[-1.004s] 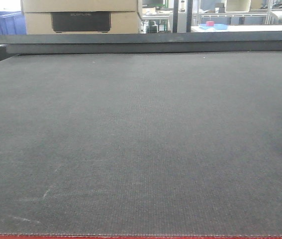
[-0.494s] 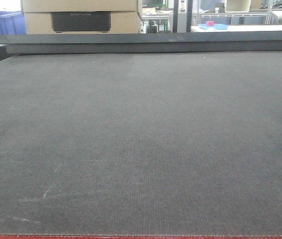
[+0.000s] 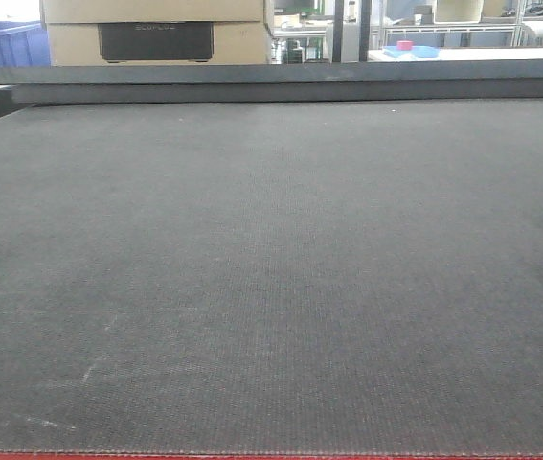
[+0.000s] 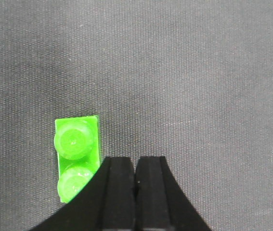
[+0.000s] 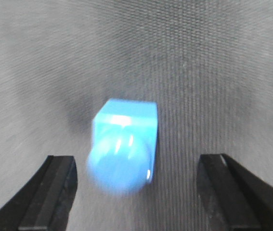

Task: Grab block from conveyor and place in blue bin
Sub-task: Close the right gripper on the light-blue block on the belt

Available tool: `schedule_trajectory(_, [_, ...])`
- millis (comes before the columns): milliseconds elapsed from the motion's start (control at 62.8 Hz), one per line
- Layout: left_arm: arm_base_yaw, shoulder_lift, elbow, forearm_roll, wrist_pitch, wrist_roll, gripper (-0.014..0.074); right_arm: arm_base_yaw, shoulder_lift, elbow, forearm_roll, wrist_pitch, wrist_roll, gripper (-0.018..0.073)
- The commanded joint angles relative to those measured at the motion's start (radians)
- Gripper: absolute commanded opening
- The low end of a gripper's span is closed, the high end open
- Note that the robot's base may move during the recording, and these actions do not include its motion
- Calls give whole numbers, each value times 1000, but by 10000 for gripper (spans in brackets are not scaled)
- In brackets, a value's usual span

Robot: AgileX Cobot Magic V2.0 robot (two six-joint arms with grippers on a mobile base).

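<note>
**Both wrists over blocks; left closed and empty, right open around blue**

Left wrist view: left gripper (image 4: 135, 164) is closed, pads pressed together with nothing between them. A bright green block (image 4: 76, 142) with two studs lies flat on the conveyor belt (image 4: 199, 72), just left of the closed fingers. Its lower corner is hidden behind the left finger. I cannot tell whether it touches the finger.

Right wrist view: right gripper (image 5: 137, 162) is spread wide. A light blue block (image 5: 126, 127) sits on the belt between the two fingers, clear of both and nearer the left one. Its near end is blurred.

Front view, near edge: a thin strip of red frame (image 3: 271, 456) runs along the bottom. Pale scuff marks (image 3: 84, 372) cross the weave at lower left, in the same spot as half a second and a second ago. The rest of this view also matches those frames.

Far end: a dark rail (image 3: 290, 81) closes off the belt. Behind it stands a cardboard box (image 3: 156, 11) with a dark panel (image 3: 156, 41). The panel carries lettering too faint to read.

Far left: blue bin (image 3: 3, 43), only the upper wall showing, contents hidden.

Far right: a white table (image 3: 501, 55) holds a shallow blue dish (image 3: 422, 51) with a small pink object (image 3: 404, 45) at it.
</note>
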Motion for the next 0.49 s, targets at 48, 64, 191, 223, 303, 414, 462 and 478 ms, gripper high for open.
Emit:
schedule_trajectory(48, [-2, 0, 3, -8, -9, -11, -111, 1, 27, -8, -15, -31, 17, 393])
schedule_trajectory(64, [-2, 0, 3, -8, -9, -11, -111, 1, 29, -8, -15, -33, 17, 393])
schedule_trajectory(191, [-2, 0, 3, -8, -9, -11, -111, 1, 31, -8, -15, -36, 26, 393])
schedule_trajectory(223, [-2, 0, 3, -8, -11, -11, -111, 3, 31, -8, -15, -36, 31, 393])
schedule_trajectory(303, [-2, 0, 3, -8, -17, -11, -111, 3, 31, -8, -15, -43, 33, 393])
schedule_trajectory(414, [-2, 0, 3, -8, -27, -11, -111, 5, 31, -8, -15, -48, 47, 393])
schedule_trajectory(462, [-2, 0, 3, -8, -31, -11, -111, 13, 31, -8, -15, -51, 47, 393])
schedule_trajectory(478, [-2, 0, 3, -8, -34, -11, -111, 15, 31, -8, -15, -52, 47, 393])
